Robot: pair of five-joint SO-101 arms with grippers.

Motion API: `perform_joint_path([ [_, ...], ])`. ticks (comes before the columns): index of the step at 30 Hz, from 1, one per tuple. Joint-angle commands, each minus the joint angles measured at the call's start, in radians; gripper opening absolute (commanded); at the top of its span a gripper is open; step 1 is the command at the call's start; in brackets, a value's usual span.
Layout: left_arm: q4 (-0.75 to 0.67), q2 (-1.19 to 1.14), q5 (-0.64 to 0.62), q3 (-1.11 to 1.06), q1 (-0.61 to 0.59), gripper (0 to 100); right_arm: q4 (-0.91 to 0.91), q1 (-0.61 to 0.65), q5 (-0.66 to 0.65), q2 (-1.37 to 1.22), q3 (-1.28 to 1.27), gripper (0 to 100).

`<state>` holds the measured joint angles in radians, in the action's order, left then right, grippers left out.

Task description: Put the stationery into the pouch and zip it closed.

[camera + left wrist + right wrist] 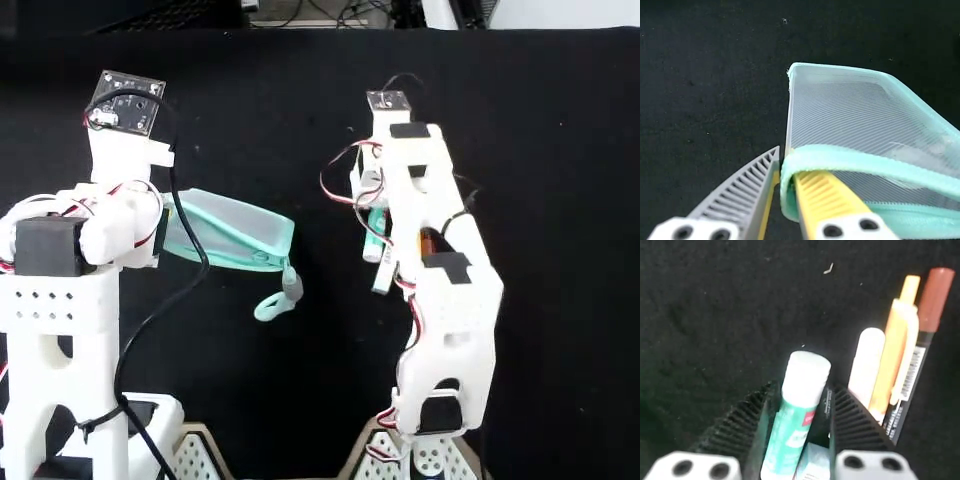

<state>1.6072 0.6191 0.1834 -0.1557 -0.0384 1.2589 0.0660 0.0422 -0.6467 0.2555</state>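
Observation:
A translucent teal-rimmed pouch (232,232) hangs left of centre above the black table, its zipper pull (291,284) and loop strap hanging off the near corner. My left gripper (785,161) is shut on the pouch (860,120), pinching the teal rim between a grey and a yellow finger (822,192). The left gripper (163,232) holds the pouch's left end. My right gripper (804,389) is closing on a green-and-white glue stick (802,382). Beside it lie a white pen (867,362), an orange pen (896,347) and a brown-capped marker (932,305). The right gripper (375,238) is right of the pouch.
The table is covered in black cloth (540,120). The right arm's white body (445,290) covers most of the stationery from above. A black cable (190,230) from the left arm crosses the pouch's left end. Open cloth lies behind and right of both arms.

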Motion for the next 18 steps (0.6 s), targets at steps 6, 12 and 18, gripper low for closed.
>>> perform_joint_path([
  [6,-0.011,0.003,-0.002,-0.002,-0.004,3,0.031,0.009,-0.037,-0.03,0.147,1.7],
  [12,-0.012,-0.005,-0.005,-0.002,-0.004,3,0.032,0.009,-0.04,-0.03,0.142,1.2],
  [18,-0.009,-0.005,-0.006,-0.002,-0.004,3,0.014,0.028,-0.041,0.041,0.027,1.2],
])
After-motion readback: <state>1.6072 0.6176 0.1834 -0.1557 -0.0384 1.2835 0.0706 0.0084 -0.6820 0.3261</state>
